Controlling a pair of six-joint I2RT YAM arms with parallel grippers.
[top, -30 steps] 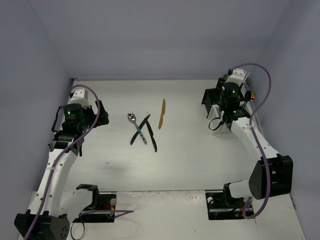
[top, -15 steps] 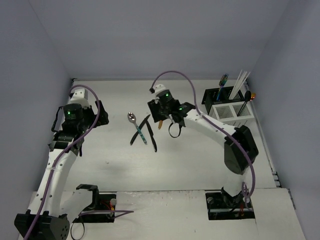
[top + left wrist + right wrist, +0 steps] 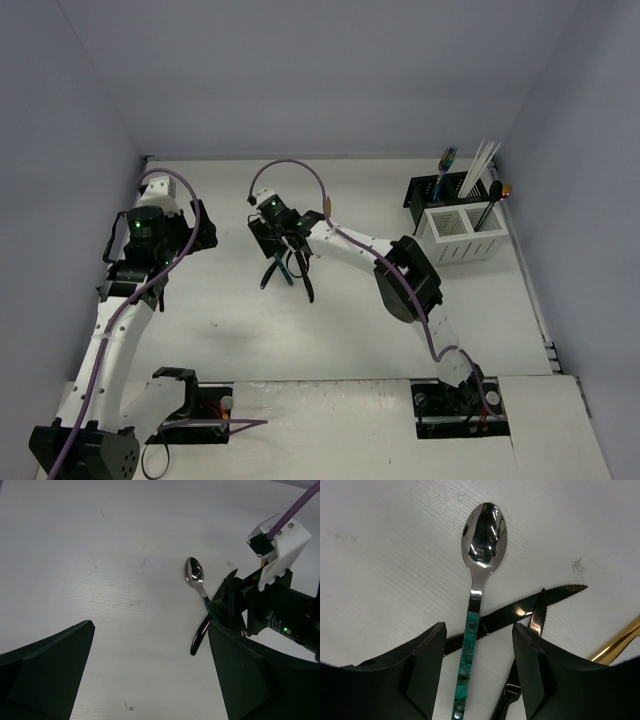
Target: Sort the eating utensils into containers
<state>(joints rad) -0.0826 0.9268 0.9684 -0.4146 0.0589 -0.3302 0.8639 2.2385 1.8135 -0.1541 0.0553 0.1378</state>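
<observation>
- Left gripper (image 3: 151,627): jaws spread wide and empty, hanging over the 9 o'clock side of the table (image 3: 400,330). In its wrist view the spoon lies toward 1 o'clock, well apart from it.
- Spoon (image 3: 484,530): flat on the matte white table, left of centre. It has a polished oval steel bowl and a slim teal marbled handle with small rivets. In the right wrist view its long axis runs 12 to 6, with the bowl at 12.
- Right gripper (image 3: 479,635): right over the handle, jaws about half spread and holding nothing. One finger is at 9 and the other at 3, with a gap on each side. The jaws cross the axis squarely, so closing should catch the handle. This is plainly the nearer arm.
- Black knives (image 3: 555,594): two thin, glossy knives with serrated edges. One seems to pass beneath the handle, and the 3 o'clock finger might nip a blade.
- Gold knife (image 3: 620,640): at 2 o'clock from the spoon and clear of it.
- Black caddy (image 3: 432,190) and white caddy (image 3: 460,250): slotted boxes at 3 o'clock from the pile, well apart from it, with utensils standing in them.
</observation>
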